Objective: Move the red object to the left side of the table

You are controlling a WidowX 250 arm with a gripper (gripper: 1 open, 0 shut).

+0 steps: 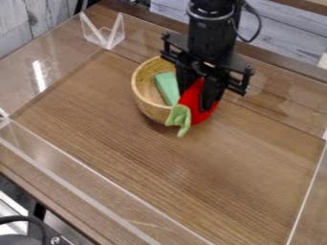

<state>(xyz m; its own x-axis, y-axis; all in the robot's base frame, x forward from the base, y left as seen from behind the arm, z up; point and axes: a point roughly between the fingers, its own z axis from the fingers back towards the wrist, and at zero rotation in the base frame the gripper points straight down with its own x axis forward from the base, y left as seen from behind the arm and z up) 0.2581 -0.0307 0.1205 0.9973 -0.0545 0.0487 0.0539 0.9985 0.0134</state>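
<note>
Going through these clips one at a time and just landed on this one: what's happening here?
A single robot arm's gripper points straight down, shut on the red object, a small toy fruit with a green leafy end hanging below it. It is held right beside the wooden bowl, which has a flat green block inside. All of this sits toward the back middle of the table, so the fruit has not yet reached the left side.

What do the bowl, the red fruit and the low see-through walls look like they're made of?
Bowl: pale wood, matte, faint grain. Red object: probably matte fabric or felt, with a floppy green leaf; the gripper is shut on it. Walls: clear acrylic-like sheet with glare. Table: brown wood-grain, possibly laminate.
</note>
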